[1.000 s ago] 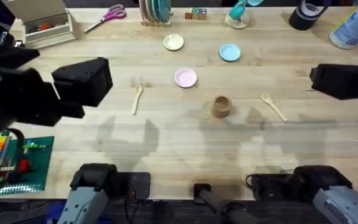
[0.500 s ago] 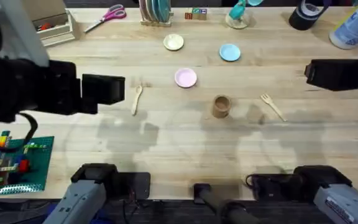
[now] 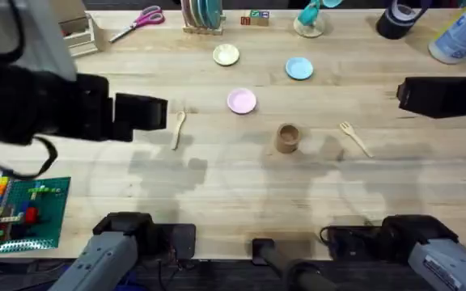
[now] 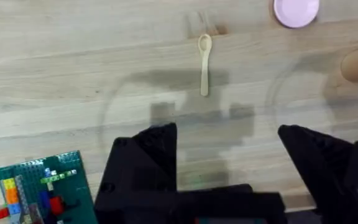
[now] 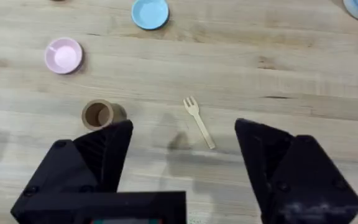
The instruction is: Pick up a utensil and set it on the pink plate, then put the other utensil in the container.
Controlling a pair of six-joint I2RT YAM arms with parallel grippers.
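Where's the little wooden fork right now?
In the overhead view the fork lies flat on the table's right side, just right of the brown cup, apart from it, untouched; the right pincer hangs open off to its upper right.

My 2 grippers, left gripper [image 4: 229, 168] and right gripper [image 5: 182, 165], are black. The table [image 3: 217, 186] is pale wood with a fine grain. The spoon [image 3: 178, 128] and the fork [image 3: 354, 137] are pale wood. The plate [image 3: 242, 101] near the spoon is pale pink; a 2nd plate [image 3: 299, 68] is light blue; a 3rd [image 3: 226, 55] is cream-yellow. The cup [image 3: 288, 138] is tan-brown. The scissors [image 3: 138, 22] have pink handles. The brick baseplate [image 3: 35, 212] is green, carrying red, blue and yellow bricks.
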